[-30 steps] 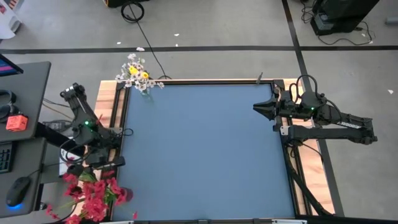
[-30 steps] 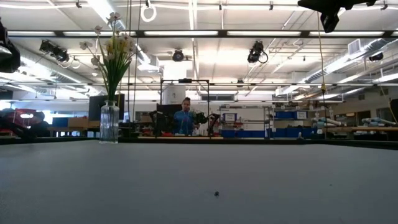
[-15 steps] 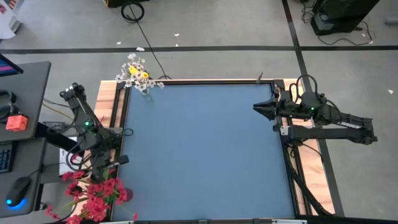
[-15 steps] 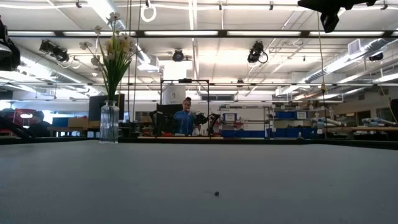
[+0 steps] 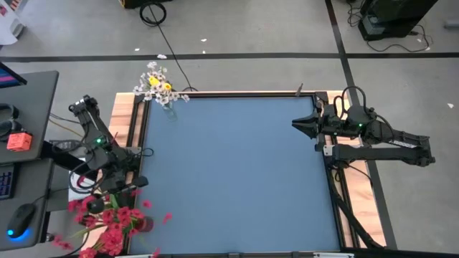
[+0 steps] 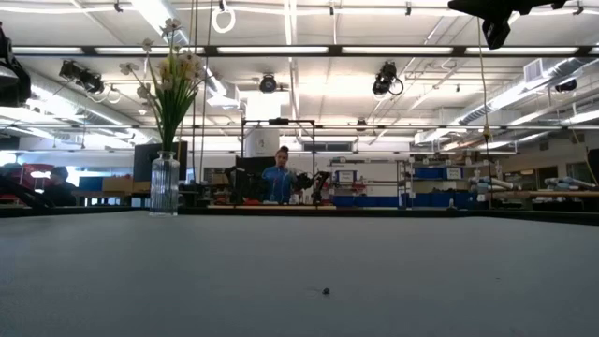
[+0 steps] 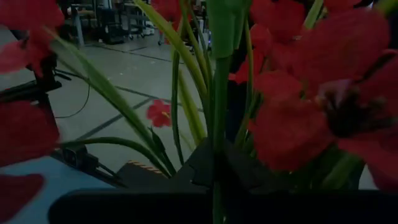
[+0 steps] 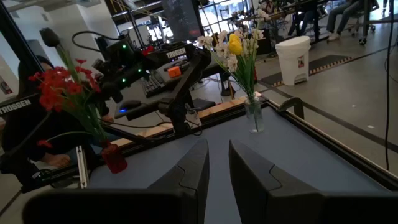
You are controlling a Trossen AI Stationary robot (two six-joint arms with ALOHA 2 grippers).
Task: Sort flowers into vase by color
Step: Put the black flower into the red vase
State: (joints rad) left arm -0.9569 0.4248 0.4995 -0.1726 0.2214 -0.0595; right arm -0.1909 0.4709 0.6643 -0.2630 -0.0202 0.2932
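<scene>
Red flowers [image 5: 107, 223] stand bunched in a small red vase [image 8: 114, 158] at the table's near left corner. My left gripper [image 5: 123, 193] reaches level into this bunch and is shut on one green stem [image 7: 219, 112]. A clear glass vase [image 6: 165, 184] at the far left corner holds white and yellow flowers [image 5: 158, 82]. My right gripper [image 5: 295, 125] hovers at the table's right edge, pointing left, its fingers [image 8: 189, 174] open with nothing between them. My left gripper [image 7: 217, 177] pinches a single green stem [image 7: 219, 155] of the red bunch between its two fingers, below the blossoms. The fingers come level and lie across the stem, which stands about upright. The bunch hides the stem's lower end.
The blue mat [image 5: 237, 172] lies bare between the two vases and the right arm. Wooden rails [image 5: 129, 115] edge the table. A desk with a keyboard and mouse [image 5: 21, 215] stands off the left side. A person [image 6: 279, 178] sits far behind.
My left gripper has rolled a little and crept toward the table's right, into the red bunch. The red flowers have stirred: one blossom has swung out over the mat toward the table's right.
</scene>
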